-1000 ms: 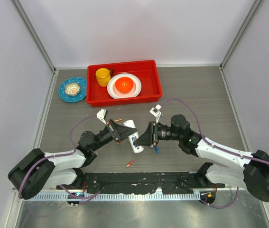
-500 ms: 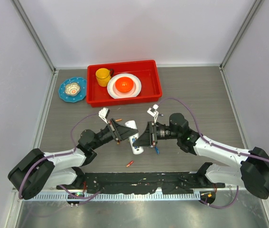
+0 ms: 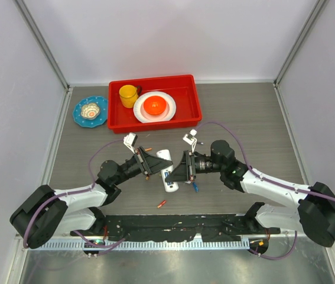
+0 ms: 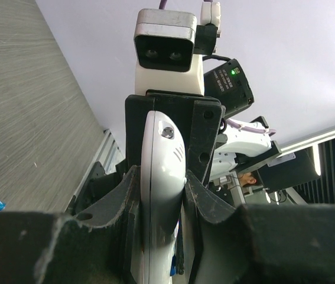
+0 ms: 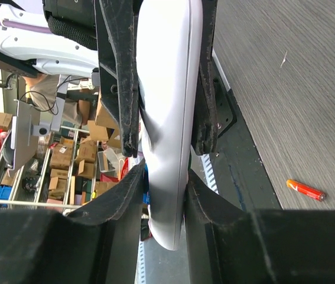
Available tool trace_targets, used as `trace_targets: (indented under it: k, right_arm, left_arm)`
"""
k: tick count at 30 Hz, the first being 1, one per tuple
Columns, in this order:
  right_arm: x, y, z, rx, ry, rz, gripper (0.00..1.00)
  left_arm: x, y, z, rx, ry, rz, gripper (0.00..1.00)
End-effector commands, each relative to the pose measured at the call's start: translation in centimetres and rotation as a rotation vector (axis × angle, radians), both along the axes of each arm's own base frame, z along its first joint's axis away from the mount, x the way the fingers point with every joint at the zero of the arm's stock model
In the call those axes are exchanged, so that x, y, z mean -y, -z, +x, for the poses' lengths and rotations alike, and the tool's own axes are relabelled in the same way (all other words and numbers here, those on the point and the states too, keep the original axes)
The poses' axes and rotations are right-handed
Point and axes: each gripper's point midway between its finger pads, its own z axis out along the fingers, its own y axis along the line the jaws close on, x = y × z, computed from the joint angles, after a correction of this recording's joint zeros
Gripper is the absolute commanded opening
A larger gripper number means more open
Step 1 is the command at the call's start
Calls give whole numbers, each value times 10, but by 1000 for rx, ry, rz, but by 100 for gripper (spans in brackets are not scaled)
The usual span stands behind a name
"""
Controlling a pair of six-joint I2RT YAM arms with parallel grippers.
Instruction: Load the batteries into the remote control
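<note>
White remote control (image 3: 168, 172) between end effectors (image 3: 156, 165) (image 3: 177, 170)

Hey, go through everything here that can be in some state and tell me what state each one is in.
remote: held between both pincers.
left pincer: shut on the remote.
right pincer: shut on the remote.
front orange battery: loose, lying on the table.
back orange battery: loose, lying on the table.
blue battery: loose, lying on the table.
cup: upright in the red bin.
</note>
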Motion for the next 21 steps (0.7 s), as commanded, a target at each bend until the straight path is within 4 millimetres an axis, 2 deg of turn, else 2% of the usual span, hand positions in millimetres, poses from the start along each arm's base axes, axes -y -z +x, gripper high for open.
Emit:
trace_targets:
  k: [1,10,15,16,17,21]
  right_arm:
    - [0,16,40,43,190,-72,24]
    - [7,20,60,28,315,-122,23]
    - [6,15,57,34,290,-108,25]
    - [4,12,55,38,276,-94,27]
    - [3,9,49,40,240,-78,35]
    - [2,-6,38,70,177,-36,52]
  left_arm:
    - [-14,-92,-49,269,136,-283,0]
    - [-5,-85,-52,257,159,-266,0]
    - [-4,-84,-54,258,158,-265,0]
    - [-4,-83,-54,261,152,-263,0]
    - [-4,-82,-53,261,146,-261,0]
    - [-3,-72,-44,249,97,-238,0]
